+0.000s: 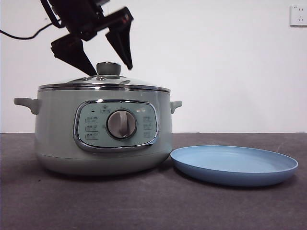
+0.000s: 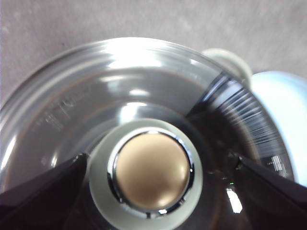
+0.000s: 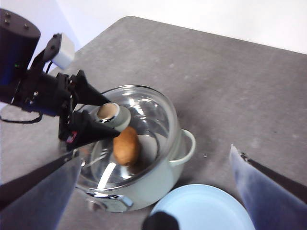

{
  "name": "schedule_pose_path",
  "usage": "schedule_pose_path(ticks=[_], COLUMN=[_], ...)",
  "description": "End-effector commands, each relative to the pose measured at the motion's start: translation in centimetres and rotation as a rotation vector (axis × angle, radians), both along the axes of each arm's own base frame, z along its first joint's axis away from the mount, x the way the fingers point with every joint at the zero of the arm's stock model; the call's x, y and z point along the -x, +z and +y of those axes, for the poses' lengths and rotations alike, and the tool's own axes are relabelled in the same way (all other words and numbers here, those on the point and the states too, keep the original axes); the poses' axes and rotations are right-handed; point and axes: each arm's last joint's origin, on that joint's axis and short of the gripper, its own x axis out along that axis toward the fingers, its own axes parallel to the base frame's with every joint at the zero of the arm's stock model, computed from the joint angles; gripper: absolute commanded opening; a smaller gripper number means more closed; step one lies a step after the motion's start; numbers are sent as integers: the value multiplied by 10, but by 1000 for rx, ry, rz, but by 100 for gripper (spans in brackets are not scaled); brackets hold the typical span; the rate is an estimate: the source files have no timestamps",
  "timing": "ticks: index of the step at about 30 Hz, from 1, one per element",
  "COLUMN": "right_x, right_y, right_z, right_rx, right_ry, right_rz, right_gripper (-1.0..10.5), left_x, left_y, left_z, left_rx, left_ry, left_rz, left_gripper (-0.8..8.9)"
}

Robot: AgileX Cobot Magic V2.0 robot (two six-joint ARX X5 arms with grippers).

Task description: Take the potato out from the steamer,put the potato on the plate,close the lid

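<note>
The pale-green steamer point(image 1: 57, 129) stands left of centre with the glass lid point(image 1: 103, 82) shut on it. My left gripper point(image 1: 111, 71) is open, its jaws either side of the lid's knob point(image 1: 109, 68) without closing on it. In the left wrist view the knob point(image 2: 151, 167) sits between the open jaws of the left gripper point(image 2: 158, 160). The brown potato point(image 3: 126, 146) lies inside the steamer point(image 3: 158, 177), seen through the lid point(image 3: 148, 112). The light-blue plate point(image 1: 234, 165) lies empty right of the steamer. My right gripper point(image 3: 154, 153) is open, high above the table.
A dark grey table point(image 1: 144, 206) with a white wall behind. A wall socket point(image 1: 298, 15) is at the top right. A black cable point(image 1: 19, 36) hangs at the upper left. The steamer's side handle point(image 2: 230, 60) points toward the plate point(image 2: 283, 110).
</note>
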Motion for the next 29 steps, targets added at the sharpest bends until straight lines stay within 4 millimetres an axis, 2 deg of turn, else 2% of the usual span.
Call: schedule_pose_path(ticks=[1,8,15,19,22,29], right_x=[0,0,0,0,0,0], right_y=[1,1,1,1,1,1], right_z=[0,0,-1,-1,-1,0], right_rx=[7,12,11,11,9,-10], right_ry=[-23,-32,-30,-30,-31,-35], right_rz=[-4,-4,-5,-5,-3,12], right_gripper=[626,626,626,626,626,626], left_x=[0,-1,-3,-4,-5,7], left_y=[-3,-2,0,10,31,102], left_z=[-4,-3,-4,-5,-5,1], left_rx=[-33,-81,-76,-59,-41,-25], left_ry=[-12,24,19,19,20,-7], left_rz=[-5,-44,-69,-102,-135,-233], left_gripper=[401,-16,-9,-8,-9,-8])
